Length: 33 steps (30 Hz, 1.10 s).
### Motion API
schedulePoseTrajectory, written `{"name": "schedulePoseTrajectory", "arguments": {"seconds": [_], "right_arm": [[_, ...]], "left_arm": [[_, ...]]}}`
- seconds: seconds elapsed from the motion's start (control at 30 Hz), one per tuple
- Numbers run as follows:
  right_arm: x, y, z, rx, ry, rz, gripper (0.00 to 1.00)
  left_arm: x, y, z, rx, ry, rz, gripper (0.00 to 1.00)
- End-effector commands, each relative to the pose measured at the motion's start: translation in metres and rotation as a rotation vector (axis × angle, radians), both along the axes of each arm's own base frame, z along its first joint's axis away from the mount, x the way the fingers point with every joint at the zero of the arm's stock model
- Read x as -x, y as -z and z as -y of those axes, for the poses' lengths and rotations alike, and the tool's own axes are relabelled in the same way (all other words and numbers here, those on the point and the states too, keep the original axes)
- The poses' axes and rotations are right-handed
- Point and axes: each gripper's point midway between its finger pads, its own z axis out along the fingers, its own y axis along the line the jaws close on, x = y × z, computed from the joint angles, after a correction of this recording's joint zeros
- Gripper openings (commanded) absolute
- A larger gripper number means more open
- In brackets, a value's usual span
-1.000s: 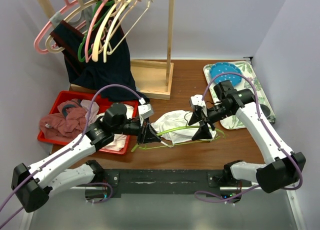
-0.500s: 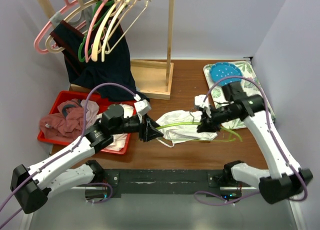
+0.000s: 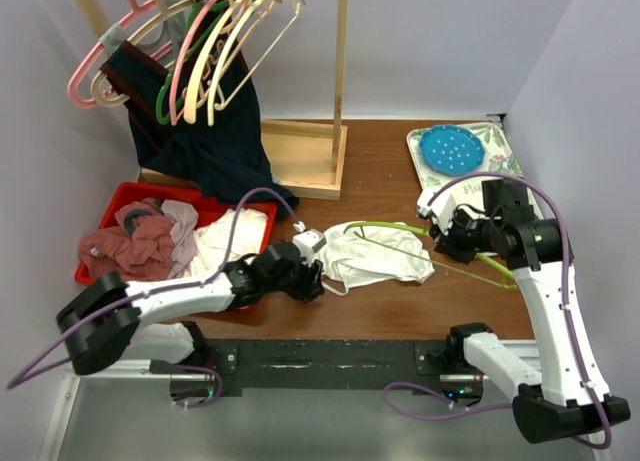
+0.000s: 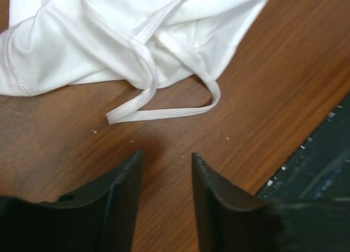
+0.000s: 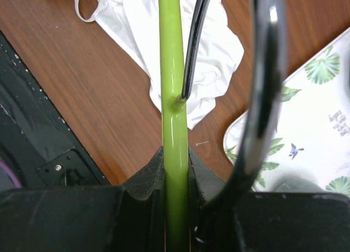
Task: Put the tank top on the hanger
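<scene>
The white tank top (image 3: 375, 256) lies crumpled on the wooden table, mid-front. My right gripper (image 3: 452, 241) is shut on the lime green hanger (image 3: 400, 231) and holds it above the top's far right edge. In the right wrist view the hanger bar (image 5: 170, 71) runs between the shut fingers (image 5: 150, 173), with the tank top (image 5: 210, 50) below it. My left gripper (image 3: 310, 278) is low over the table just left of the top. In the left wrist view it (image 4: 164, 154) is open and empty, and a loose strap (image 4: 164, 111) lies just ahead of it.
A red bin (image 3: 108, 203) of clothes stands at the left. Behind it is a wooden rack (image 3: 340, 91) with several hangers and a dark navy garment (image 3: 215, 131). A leaf-print tray (image 3: 505, 161) with a blue plate (image 3: 450, 149) sits back right.
My right gripper has pulled the hanger to the right and lifted it, so it is over the top's far edge. My left arm has dropped low and its gripper is open beside the top.
</scene>
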Motion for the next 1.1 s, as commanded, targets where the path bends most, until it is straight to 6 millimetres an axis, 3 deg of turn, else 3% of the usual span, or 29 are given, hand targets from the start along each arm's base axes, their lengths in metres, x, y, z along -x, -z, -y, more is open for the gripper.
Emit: {"name": "schedulePoseTrajectory", "arguments": {"seconds": [0.0,0.07,0.37,0.67,0.93,0.97,1.07], "right_arm": [[-0.001,0.000,-0.005,-0.032,0.006,-0.003,0.00],[0.001,0.003,-0.007,-0.038,-0.009,-0.020,0.00],[0.009,0.019,-0.014,-0.066,-0.042,-0.082,0.00],[0.011,0.027,-0.016,-0.077,-0.058,-0.103,0.00],[0.018,0.031,-0.021,-0.098,-0.093,-0.127,0.00],[0.019,0.032,-0.021,-0.096,-0.096,-0.126,0.00],[0.022,0.036,-0.018,-0.076,-0.109,-0.131,0.00]], "left_arm": [[-0.033,-0.007,0.009,-0.067,-0.158,0.070,0.38],[-0.037,0.003,0.007,-0.117,-0.190,0.073,0.35],[-0.056,0.007,0.009,-0.181,-0.258,0.121,0.40],[-0.060,0.010,0.007,-0.212,-0.265,0.136,0.41],[-0.064,0.031,0.006,-0.276,-0.267,0.128,0.40],[-0.064,0.032,0.007,-0.275,-0.267,0.127,0.27],[-0.065,0.029,0.009,-0.264,-0.273,0.126,0.02]]}}
